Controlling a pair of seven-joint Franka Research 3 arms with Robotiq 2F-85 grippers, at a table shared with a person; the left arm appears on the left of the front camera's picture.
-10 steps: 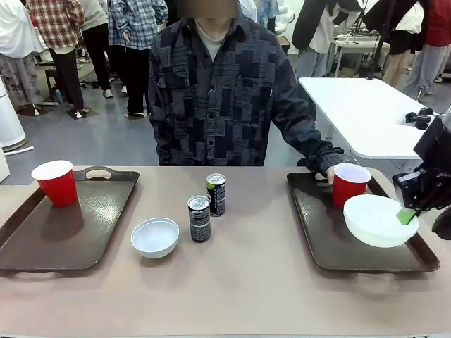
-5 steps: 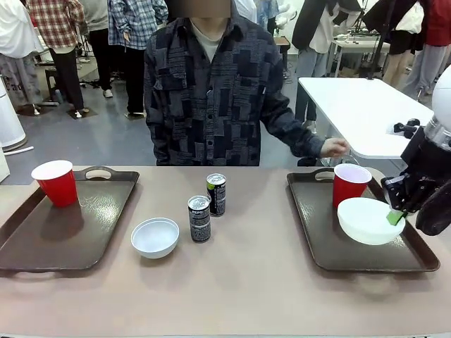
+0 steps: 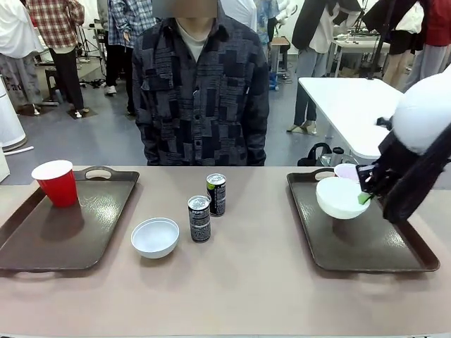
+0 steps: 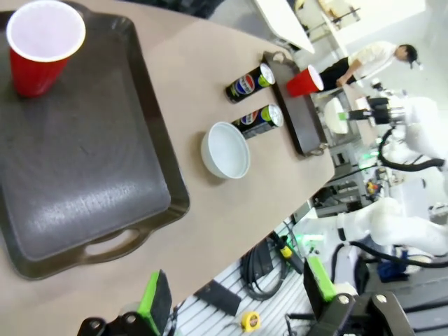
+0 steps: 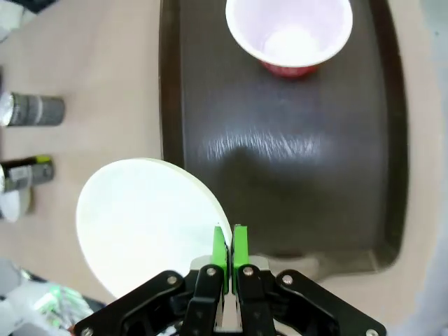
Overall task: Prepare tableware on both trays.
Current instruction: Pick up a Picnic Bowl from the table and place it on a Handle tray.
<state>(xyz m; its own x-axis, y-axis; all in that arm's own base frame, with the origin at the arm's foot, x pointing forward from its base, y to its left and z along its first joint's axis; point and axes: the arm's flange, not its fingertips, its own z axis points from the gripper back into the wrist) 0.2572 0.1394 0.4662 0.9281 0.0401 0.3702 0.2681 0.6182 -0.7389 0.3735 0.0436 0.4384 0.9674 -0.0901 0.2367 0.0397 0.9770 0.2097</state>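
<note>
Bowl farther left now; cup half-hidden

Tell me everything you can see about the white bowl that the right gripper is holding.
The white bowl is small, round, plain and smooth, plastic-looking, and it looks empty. The right gripper pinches its rim between green pads, jaws closed on the thin wall. It seems lifted a little above the right tray, over the tray's left part in the front view, just in front of the red cup. Nothing else appears to touch it.
</note>
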